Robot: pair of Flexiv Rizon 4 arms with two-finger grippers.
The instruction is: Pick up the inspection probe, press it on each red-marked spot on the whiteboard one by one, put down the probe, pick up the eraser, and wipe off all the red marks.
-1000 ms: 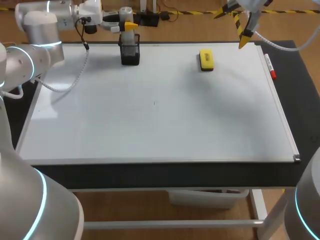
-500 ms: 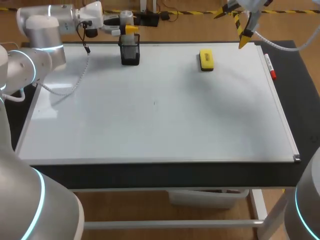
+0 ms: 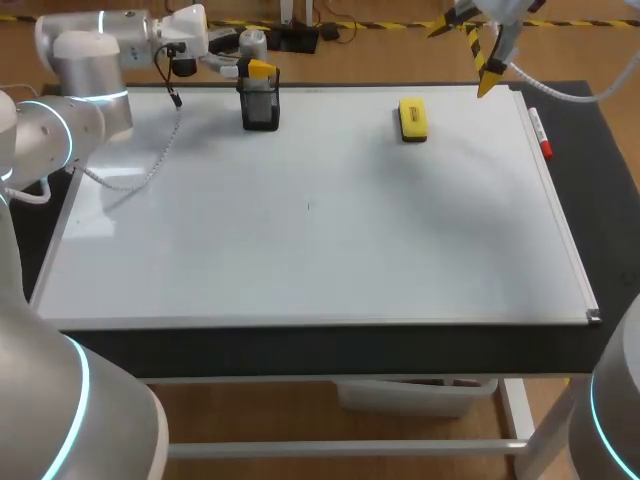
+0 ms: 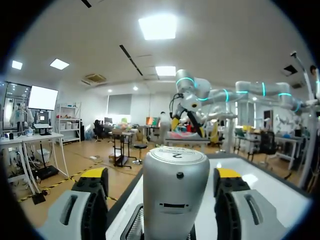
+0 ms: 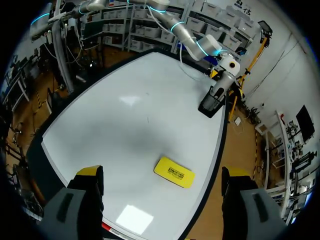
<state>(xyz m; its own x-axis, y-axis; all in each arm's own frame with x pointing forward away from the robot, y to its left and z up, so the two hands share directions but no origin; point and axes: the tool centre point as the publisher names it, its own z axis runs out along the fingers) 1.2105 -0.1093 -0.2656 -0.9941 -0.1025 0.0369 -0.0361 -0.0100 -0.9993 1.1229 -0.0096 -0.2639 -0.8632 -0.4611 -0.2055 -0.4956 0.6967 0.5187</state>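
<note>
The silver inspection probe [image 4: 175, 190] stands upright in a black mesh holder [image 3: 260, 108] at the whiteboard's [image 3: 300, 250] far left edge. My left gripper [image 3: 258, 64] is around the probe [image 3: 253, 41], open, with a gap between each yellow-tipped finger [image 4: 95, 175] and the probe's sides. The yellow eraser [image 3: 412, 118] lies flat on the board near its far edge. My right gripper [image 3: 487, 62] hangs high above the far right corner, wide open and empty; in its wrist view the eraser [image 5: 174, 172] lies below, between its fingers [image 5: 89, 172]. I see no red marks on the board.
A red marker [image 3: 540, 133] lies along the board's right rim. A small dark speck [image 3: 308, 207] sits near the board's middle. The left arm's white cable [image 3: 150, 160] droops over the board's far left part.
My left gripper came down with the probe, setting it deeper into the holder, then spread its fingers off it. The right arm has stayed still.
</note>
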